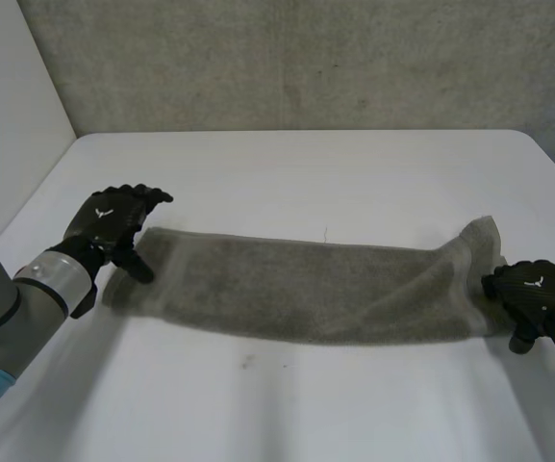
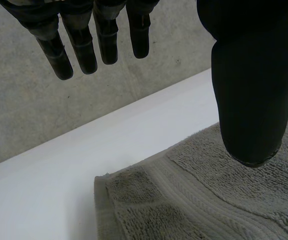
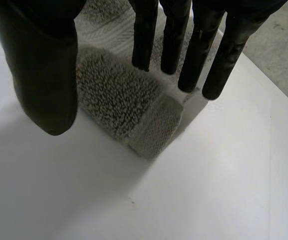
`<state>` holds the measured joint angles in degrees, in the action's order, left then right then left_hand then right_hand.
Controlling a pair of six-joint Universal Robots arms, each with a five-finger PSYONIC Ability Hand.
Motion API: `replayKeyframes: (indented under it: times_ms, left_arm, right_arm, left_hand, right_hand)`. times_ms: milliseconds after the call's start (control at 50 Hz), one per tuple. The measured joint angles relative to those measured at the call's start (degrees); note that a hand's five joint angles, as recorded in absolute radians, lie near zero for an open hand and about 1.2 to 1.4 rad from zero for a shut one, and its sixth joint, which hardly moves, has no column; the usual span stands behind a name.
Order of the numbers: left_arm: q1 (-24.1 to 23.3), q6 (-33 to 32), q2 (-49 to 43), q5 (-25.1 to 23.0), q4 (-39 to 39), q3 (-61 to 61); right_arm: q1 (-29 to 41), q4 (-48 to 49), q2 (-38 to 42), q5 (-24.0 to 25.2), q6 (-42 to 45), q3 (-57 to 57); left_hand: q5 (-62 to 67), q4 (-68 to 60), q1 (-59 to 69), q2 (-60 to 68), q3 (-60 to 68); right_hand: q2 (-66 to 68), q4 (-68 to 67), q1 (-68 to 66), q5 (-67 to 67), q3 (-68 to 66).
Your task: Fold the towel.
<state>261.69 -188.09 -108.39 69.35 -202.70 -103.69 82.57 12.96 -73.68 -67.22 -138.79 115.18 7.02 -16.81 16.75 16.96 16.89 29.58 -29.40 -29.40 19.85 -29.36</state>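
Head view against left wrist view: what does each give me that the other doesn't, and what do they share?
The head view adds the whole towel, stretched long across the white table, and the right hand at its far end, where a corner stands rucked up. The left wrist view adds close detail: the left hand with straight fingers held above the table past the towel's edge, the thumb over the cloth, and a flat corner with its woven border band. Both share that hand, that towel end, the table and the grey wall.
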Motion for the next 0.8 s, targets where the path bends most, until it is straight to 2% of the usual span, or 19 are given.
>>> replayKeyframes:
  times_ms: [80, 140, 220, 440, 640, 740, 800]
  left_arm:
    - [0.13, 0.01, -0.04, -0.03, -0.3, -0.03]
    - [0.14, 0.01, -0.06, -0.03, -0.46, -0.07]
    - [0.09, 0.01, -0.07, -0.02, -0.52, -0.11]
    - [0.04, 0.01, -0.03, 0.05, -0.49, -0.19]
    - [-0.01, 0.0, 0.15, 0.07, -0.46, -0.52]
    - [-0.1, 0.05, 0.61, 0.17, -0.37, -0.44]
    - [-0.13, 0.18, 1.39, 0.24, -0.24, -0.36]
  right_arm:
    - [-0.3, 1.15, 1.89, -0.2, 0.48, -0.54]
    - [-0.9, 1.11, 2.62, -0.53, 1.18, -0.86]
    - [-2.21, 0.7, 2.39, -0.79, 2.07, -0.94]
    - [-7.02, 0.2, 1.05, -1.03, 4.54, -1.09]
    - [-19.86, -1.04, 0.35, -3.29, 13.71, -7.09]
    - [-18.32, -4.67, 0.35, -6.76, 13.69, -14.03]
    - [-12.88, -7.56, 0.34, -9.1, 11.85, -18.85]
  left_hand:
    - [0.0, 0.0, 0.0, 0.0, 0.0]
    - [0.0, 0.0, 0.0, 0.0, 0.0]
    - [0.0, 0.0, 0.0, 0.0, 0.0]
    - [0.0, 0.0, 0.0, 0.0, 0.0]
    - [0.0, 0.0, 0.0, 0.0, 0.0]
    - [-0.03, 0.0, 0.0, 0.0, 0.0]
    - [-0.05, 0.0, 0.0, 0.0, 0.0]
  right_hand:
    - [8.03, -8.21, -8.31, 8.13, -8.26]
    - [27.54, -27.39, -27.96, 27.09, -27.23]
    - [45.37, -45.86, -45.06, 45.48, -45.31]
    - [45.58, -47.28, -45.23, 46.29, -46.4]
    - [45.58, -47.28, -45.26, 46.3, -46.4]
    - [45.59, -47.28, -45.43, 46.3, -46.4]
    - [45.59, -47.28, -45.45, 46.3, -46.4]
